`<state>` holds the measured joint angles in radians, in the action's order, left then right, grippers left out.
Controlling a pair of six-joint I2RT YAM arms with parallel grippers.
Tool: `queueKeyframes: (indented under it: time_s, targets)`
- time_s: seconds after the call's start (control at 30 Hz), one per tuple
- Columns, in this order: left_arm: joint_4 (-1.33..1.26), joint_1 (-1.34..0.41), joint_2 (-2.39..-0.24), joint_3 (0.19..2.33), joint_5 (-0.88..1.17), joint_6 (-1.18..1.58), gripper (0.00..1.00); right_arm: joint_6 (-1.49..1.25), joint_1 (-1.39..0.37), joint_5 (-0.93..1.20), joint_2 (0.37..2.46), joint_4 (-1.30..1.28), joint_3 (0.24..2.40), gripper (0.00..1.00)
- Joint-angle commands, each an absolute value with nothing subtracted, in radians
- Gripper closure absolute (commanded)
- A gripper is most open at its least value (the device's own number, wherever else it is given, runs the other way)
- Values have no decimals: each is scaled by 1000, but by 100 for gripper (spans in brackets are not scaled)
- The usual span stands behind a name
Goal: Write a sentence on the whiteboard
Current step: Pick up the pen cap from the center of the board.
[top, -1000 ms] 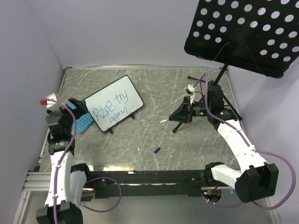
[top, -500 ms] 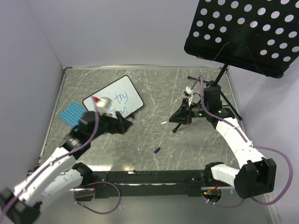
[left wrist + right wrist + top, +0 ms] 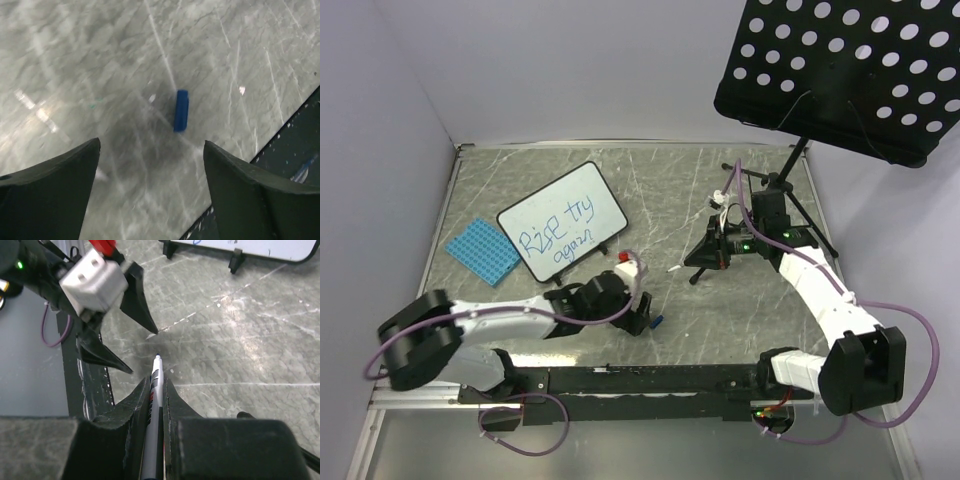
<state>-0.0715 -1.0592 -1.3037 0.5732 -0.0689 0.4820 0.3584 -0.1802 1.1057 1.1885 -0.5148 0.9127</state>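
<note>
Lower centre of the top view, the left claw (image 3: pixel 642 320) gapes empty over the table (image 3: pixel 720 330), a blue cap (image 3: pixel 181 110) just past its tips. Centre right, the right claw (image 3: pixel 705 252) pinches a marker (image 3: pixel 154 390). The whiteboard (image 3: pixel 540 212), bearing the sentence (image 3: pixel 560 232) in 2 lines, stands upper left, well apart from the right claw.

The setting reads as a robotics lab cell: a grey marble-patterned table (image 3: pixel 660 190) boxed in by plain pale walls (image 3: pixel 570 70), a left arm (image 3: pixel 510 318) and a right arm (image 3: pixel 820 290) bolted to a black rail (image 3: pixel 650 378) at its near edge, and purple cables (image 3: pixel 932 345) trailing loose.
</note>
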Motion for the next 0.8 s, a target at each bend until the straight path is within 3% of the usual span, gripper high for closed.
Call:
queueKeyframes:
  time_s: [0.0,0.07,0.1,0.37,0.77]
  targets:
    - [-153,-1089,-1405,693,-92,445,20,391,-166,1103,1207,-529,948,100]
    - [-132,-1112,-1439,724,-113,448,23,394,-163,1101,1212,-532,948,100]
    - [-126,-1115,-1450,733,-112,451,29,396,-157,1101,1213,-535,950,100]
    - [-3,-1152,-1588,847,-69,433,53,405,-129,1108,1232,-551,954,100]
    - [176,-1170,-1658,953,-118,391,61,410,-110,1118,1238,-560,956,100]
